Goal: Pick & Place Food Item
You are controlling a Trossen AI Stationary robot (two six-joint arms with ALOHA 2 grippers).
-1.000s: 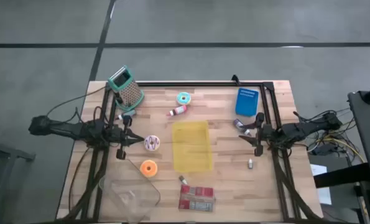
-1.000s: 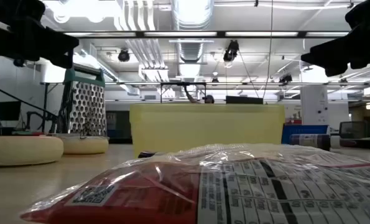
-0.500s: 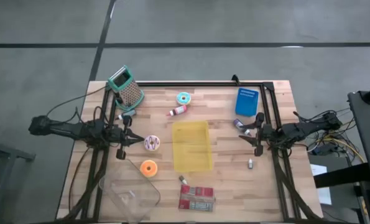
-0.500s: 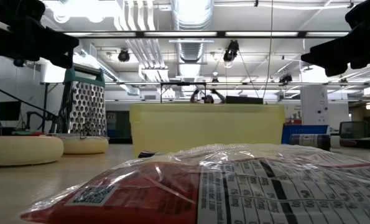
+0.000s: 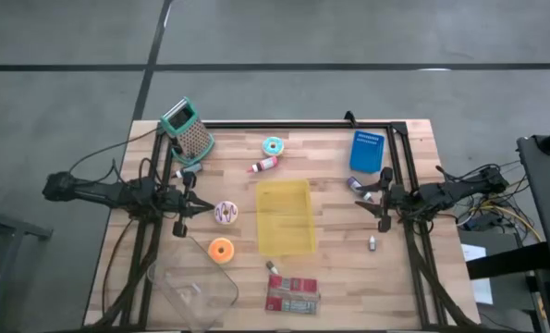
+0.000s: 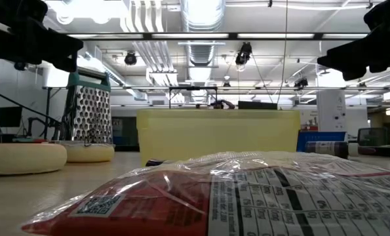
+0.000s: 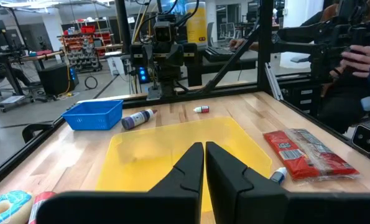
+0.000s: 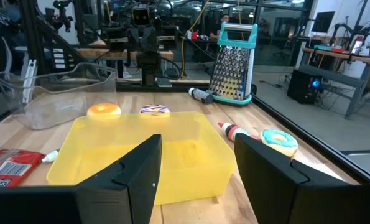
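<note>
- Wooden table, framed by a black rail.
- Yellow bin at the table's centre, lying between the two arms.
- Clear plastic container at the near left corner.
- Box grater, teal-handled, at the far left corner.
- Blue basket toward the far right.
- Red snack packet near the front edge, just below the bin.
- Orange donut, left of the bin; purple-iced donut just above it; teal donut at the far side.
- Left gripper beside the purple-iced donut, clenched, holding nothing.
- Right gripper right of the bin, fingers spread, empty.
</note>
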